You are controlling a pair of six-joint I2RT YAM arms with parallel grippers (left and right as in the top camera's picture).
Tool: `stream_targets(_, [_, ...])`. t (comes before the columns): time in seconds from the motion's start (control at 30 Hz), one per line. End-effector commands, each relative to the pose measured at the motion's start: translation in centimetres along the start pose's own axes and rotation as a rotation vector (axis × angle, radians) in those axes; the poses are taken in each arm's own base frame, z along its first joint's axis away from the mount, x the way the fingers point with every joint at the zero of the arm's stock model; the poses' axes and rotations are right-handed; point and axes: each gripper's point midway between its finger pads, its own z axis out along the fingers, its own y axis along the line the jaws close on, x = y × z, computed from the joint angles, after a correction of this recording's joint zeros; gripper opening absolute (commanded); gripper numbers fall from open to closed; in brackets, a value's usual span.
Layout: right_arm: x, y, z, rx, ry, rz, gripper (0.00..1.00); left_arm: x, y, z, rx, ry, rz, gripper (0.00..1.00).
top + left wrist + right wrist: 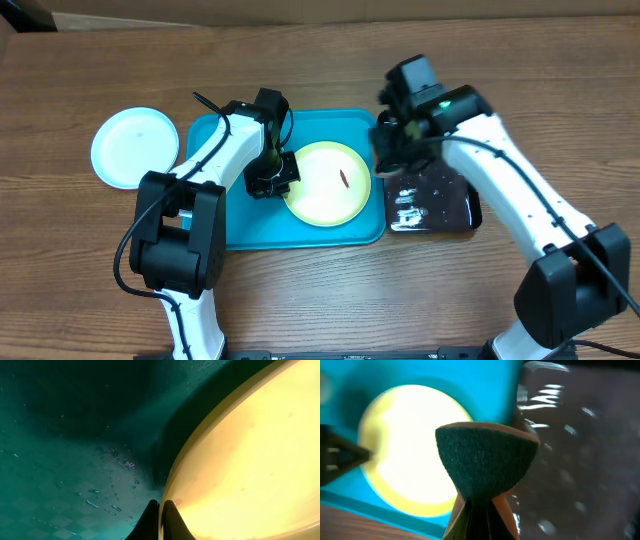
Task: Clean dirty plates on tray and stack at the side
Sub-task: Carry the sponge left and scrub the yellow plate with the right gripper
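As left claw (160, 517) pinches yellow plate (328, 183), right claw (479, 510) clamps sponge (485, 455)

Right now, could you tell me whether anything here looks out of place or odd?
Only the reddish-brown smear on the yellow plate, which lies on the turquoise tray. The black tray glistens with droplets, perhaps water. Nothing looks askew or broken.
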Motion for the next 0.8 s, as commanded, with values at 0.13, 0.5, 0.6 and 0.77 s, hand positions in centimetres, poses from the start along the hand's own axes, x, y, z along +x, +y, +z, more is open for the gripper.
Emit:
stream_targets(0.13, [-0.6,3.8,1.2,0.112,-0.090,-0.095,0.04,0.1,0.1,-0.1,-0.015,-0.011,-0.006,0.04])
stream_targets(0.5, [0.2,3.2,5.8,0.332,-0.080,-0.139,0.04,0.1,0.1,-0.1,-0.016,-0.010,-0.007,0.04])
stream_targets(0.6, [0.6,2.7,7.7,0.362,-0.049,-0.145,0.04,0.2,0.1,-0.1,-0.017,-0.008,-0.007,0.04])
stream_targets(0.77, [1.4,1.9,10.5,0.394,-0.005,-0.131,0.04,0.2,0.1,-0.1,-0.017,-0.008,-0.007,0.04])
